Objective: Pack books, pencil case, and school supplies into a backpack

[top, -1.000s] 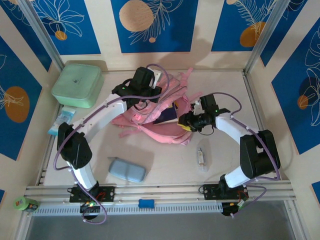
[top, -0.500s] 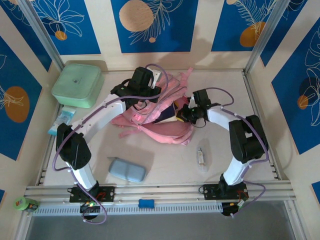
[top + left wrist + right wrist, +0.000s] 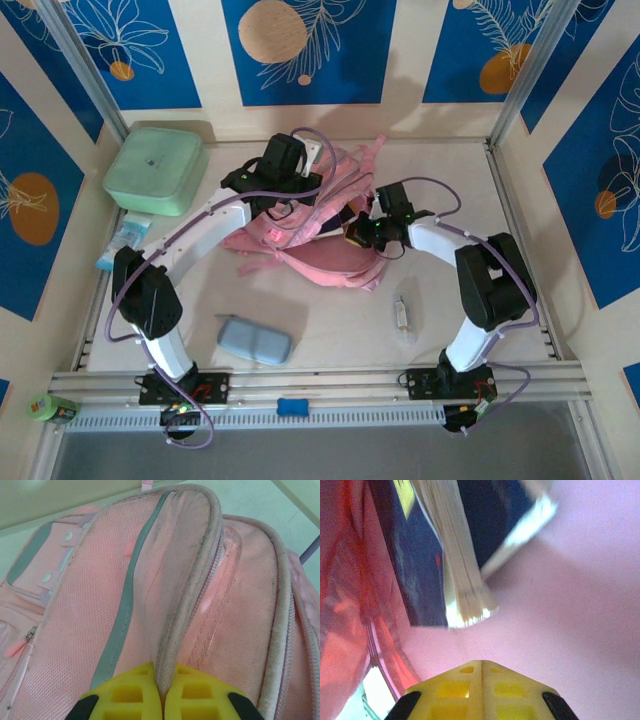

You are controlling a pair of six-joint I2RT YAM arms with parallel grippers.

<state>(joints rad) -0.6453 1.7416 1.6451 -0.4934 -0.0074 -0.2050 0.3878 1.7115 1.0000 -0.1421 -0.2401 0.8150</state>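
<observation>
The backpack (image 3: 330, 262) lies under both grippers with its main opening held up. The left gripper (image 3: 161, 687) pinches the bag's grey-piped rim, and the fabric is squeezed in its yellow jaws and rises straight ahead of them. The right gripper (image 3: 481, 667) is pressed together on nothing, with its tip inside the opening. The books (image 3: 427, 555), navy covers with a pale page edge, sit just ahead of it against the pink lining and clear of it. They look packed, though I cannot make out the yellow one.

The pencil case (image 3: 254, 340) lies on the table (image 3: 340, 345) well behind the left gripper, toward the arm bases. The school supplies (image 3: 401, 314) lie behind the right gripper, near its arm. Both are yet to go in.

The left arm arcs long and forward over the bag. The right arm is folded at the elbow, its forearm reaching leftward into the opening.
</observation>
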